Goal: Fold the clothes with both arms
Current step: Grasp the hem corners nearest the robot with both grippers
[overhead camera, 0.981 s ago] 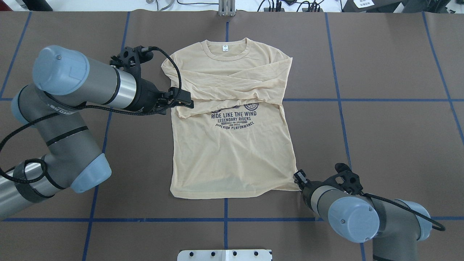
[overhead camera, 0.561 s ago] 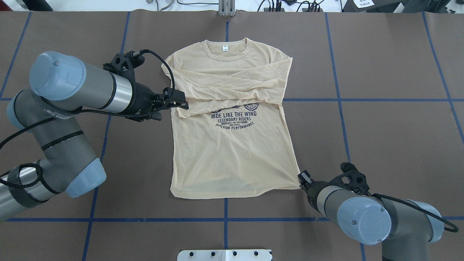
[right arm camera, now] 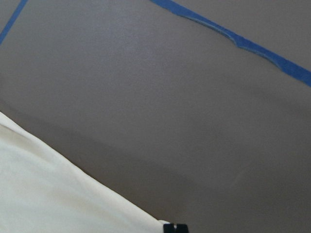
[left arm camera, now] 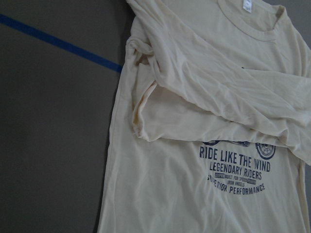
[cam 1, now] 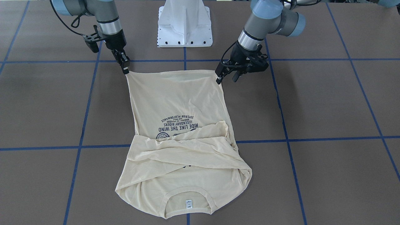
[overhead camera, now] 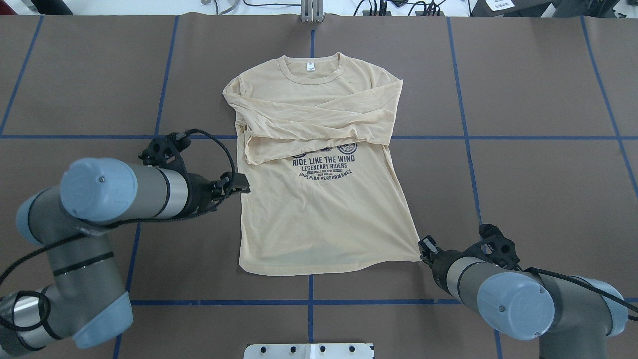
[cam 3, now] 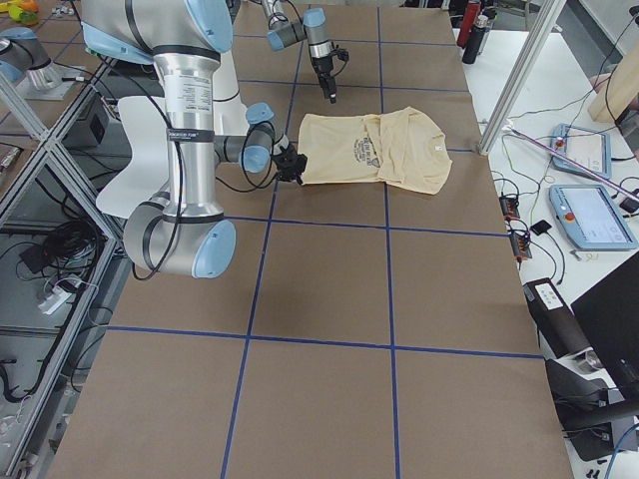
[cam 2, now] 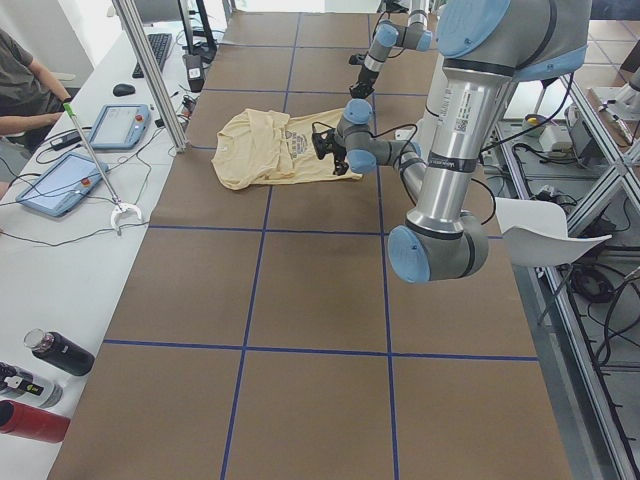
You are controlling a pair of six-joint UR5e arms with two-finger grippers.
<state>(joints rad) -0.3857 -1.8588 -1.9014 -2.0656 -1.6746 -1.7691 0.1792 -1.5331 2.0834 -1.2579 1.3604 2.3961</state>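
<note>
T-shirt (overhead camera: 319,219) lies flat, print side up, on the brown table (overhead camera: 538,199), between the two grippers. It is to the right of the left gripper (overhead camera: 241,183) and to the left of the right gripper (overhead camera: 424,247). The neck with its white label (overhead camera: 310,66) is the end far from both grippers; the hem is the end nearest them. Both sleeves (overhead camera: 319,119) are folded across the chest, beyond both grippers, and cover the top of the navy print (overhead camera: 323,165).

Right gripper: low at the table, fingertips pinched on the hem corner on its side. The cloth there is drawn to a small point ending at the tips. Its wrist view shows the pale cloth edge running up to a black fingertip, otherwise table and blue tape lines (overhead camera: 523,137).

Left gripper: at the shirt's side edge on its side, fingers angled toward the cloth. The overhead view puts it beside the mid-body edge; the front view puts its tip just beside the other hem corner. Cannot tell if it touches the cloth; its jaws are wide apart. Its wrist view looks down on the folded sleeves and print ahead of it.

White pedestal base (cam 1: 185,25) stands behind both grippers.
</note>
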